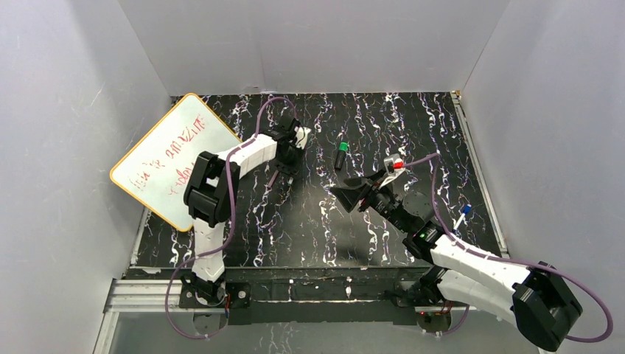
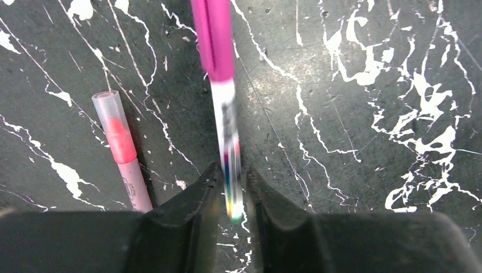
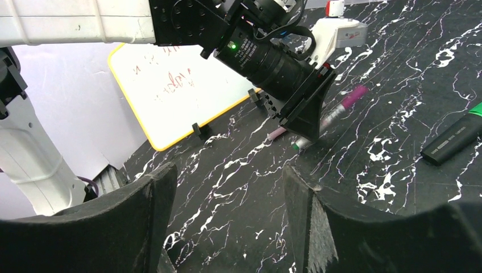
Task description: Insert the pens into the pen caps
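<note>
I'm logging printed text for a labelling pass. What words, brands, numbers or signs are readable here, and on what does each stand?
Nothing reads clearly enough to quote.
Red handwriting on the yellow-rimmed whiteboard: illegible.
Multicoloured barrel print on the slim magenta pen between the fingers of the left gripper: blurred.
White print on the thick black marker with green tip: too small.
Tiny barrel print on the pale pink pen: unreadable.
</note>
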Motion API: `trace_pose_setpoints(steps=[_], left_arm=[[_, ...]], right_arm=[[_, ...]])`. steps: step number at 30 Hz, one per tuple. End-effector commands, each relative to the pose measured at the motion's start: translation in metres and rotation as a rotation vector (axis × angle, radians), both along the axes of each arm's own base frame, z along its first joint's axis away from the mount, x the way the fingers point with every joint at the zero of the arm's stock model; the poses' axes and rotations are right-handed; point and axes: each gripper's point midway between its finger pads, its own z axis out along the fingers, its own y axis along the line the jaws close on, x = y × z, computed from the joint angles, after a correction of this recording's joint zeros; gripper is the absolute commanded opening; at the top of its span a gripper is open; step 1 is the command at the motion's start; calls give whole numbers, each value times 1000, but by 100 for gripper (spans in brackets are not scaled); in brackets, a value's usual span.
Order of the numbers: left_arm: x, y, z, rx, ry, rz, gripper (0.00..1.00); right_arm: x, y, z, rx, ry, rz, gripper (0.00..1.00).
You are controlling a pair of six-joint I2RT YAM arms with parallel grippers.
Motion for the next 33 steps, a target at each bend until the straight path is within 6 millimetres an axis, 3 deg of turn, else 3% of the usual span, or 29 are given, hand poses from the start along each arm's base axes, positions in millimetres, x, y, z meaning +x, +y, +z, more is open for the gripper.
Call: trace_pose_setpoints(steps=[1, 9, 12, 15, 16, 17, 21, 23, 26, 29, 33], left_arm=[[-11, 12, -5, 70, 63, 37, 24], [-17, 17, -4, 90, 61, 43, 30], [-13, 12, 11, 65, 20, 28, 30], [-10, -6, 41, -53, -54, -20, 34], [-7, -15, 61, -115, -112, -47, 69], [-6, -20, 74, -160, -157, -64, 97], [-5, -17, 129, -270, -409, -70, 98], [-7, -3, 148, -287, -515, -38, 98], [-7, 21, 171, -302, -646, 24, 98], [-4, 43, 192, -315, -716, 85, 98], [1, 70, 214, -328, -776, 157, 98]], right_arm=[[2, -7, 3, 0, -21, -29, 77], [1, -9, 4, -12, -19, -32, 80], [10, -16, 6, -29, -4, -93, 85], [23, -17, 4, -89, 18, -139, 96], [31, -15, -1, -129, 40, -158, 98], [40, -14, -9, -178, 78, -176, 99], [87, -12, -47, -354, 303, -185, 99], [107, -14, -50, -335, 365, -157, 99], [133, -27, -36, -262, 371, -177, 99], [156, -48, -17, -269, 327, -301, 99], [171, -79, 13, -331, 212, -458, 99]])
